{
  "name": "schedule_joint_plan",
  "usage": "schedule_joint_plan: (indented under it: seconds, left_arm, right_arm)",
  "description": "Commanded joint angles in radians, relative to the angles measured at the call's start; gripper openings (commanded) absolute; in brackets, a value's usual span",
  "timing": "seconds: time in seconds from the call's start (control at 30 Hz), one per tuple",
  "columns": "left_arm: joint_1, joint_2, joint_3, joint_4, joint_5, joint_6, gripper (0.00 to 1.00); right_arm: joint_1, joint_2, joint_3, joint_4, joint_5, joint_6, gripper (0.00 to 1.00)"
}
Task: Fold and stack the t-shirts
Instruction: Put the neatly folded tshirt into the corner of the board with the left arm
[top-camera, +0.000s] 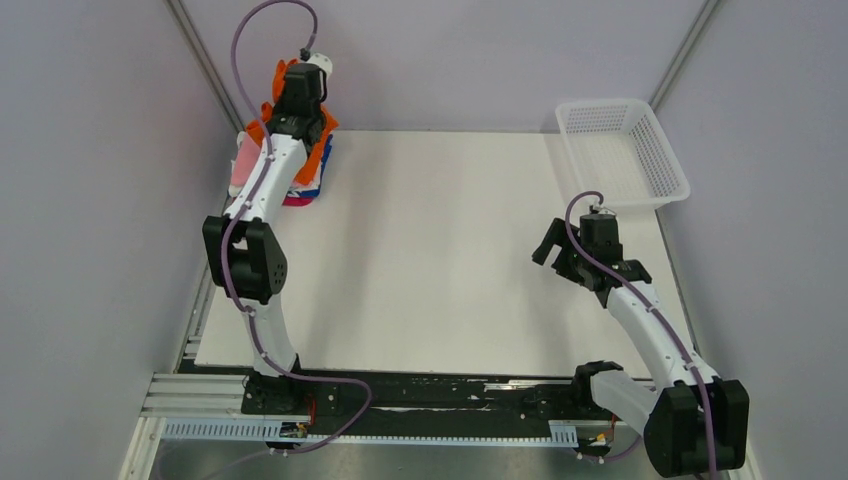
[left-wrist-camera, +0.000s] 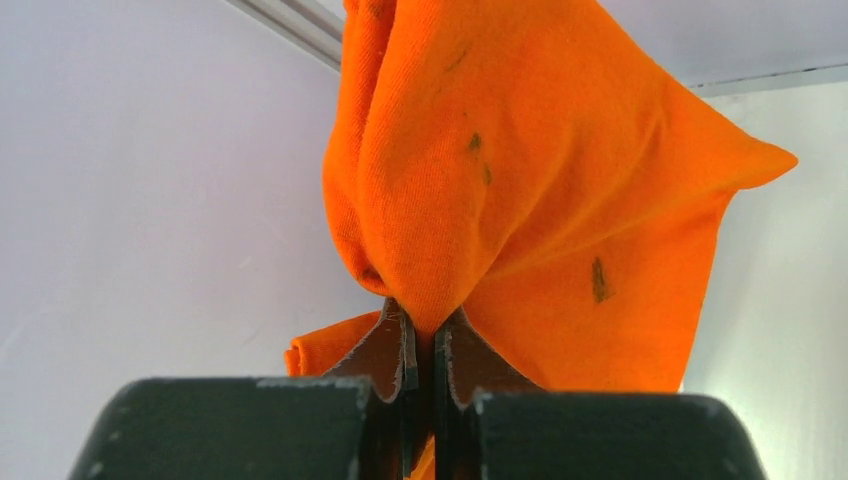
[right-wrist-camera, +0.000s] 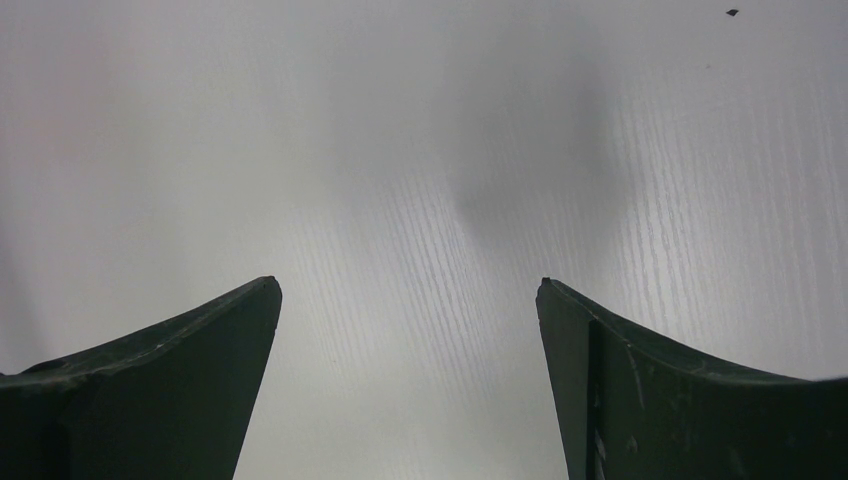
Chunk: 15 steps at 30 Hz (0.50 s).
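Gripping the orange t-shirt (left-wrist-camera: 520, 180) by one bunched fold, our left fingers (left-wrist-camera: 392, 352) are clenched on it over the pile of other t-shirts (top-camera: 308, 185) at the worktop's (top-camera: 430, 260) far left corner. Our right fingers (right-wrist-camera: 170, 390) are spread wide, grasping nothing, over the worktop. We judge two risks: the soft knit may slip from so narrow a pinch, or trailing cloth may drag the pile askew. The cloth is matte, fine-knit, dark-specked, draping in loose pointed folds

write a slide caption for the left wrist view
Left gripper shut on a bunched fold of the orange t-shirt, tiny dark specks showing on the cloth.
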Motion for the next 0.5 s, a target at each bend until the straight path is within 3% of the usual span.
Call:
schedule_joint_plan:
  seconds: [0.0, 0.3, 0.47]
  left_arm:
    - [0.065, 0.069, 0.060, 0.019, 0.085, -0.082, 0.00]
    - [0.203, 0.290, 0.265, -0.053, 0.171, -0.169, 0.00]
    - [0.244, 0.352, 0.304, -0.069, 0.178, -0.239, 0.00]
  right_arm:
    - [-0.010, 0.018, 0.024, 0.035, 0.019, -0.018, 1.00]
    - [-0.014, 0.044, 0.041, 0.026, 0.058, -0.014, 1.00]
    - [-0.014, 0.076, 0.058, 0.024, 0.081, -0.012, 1.00]
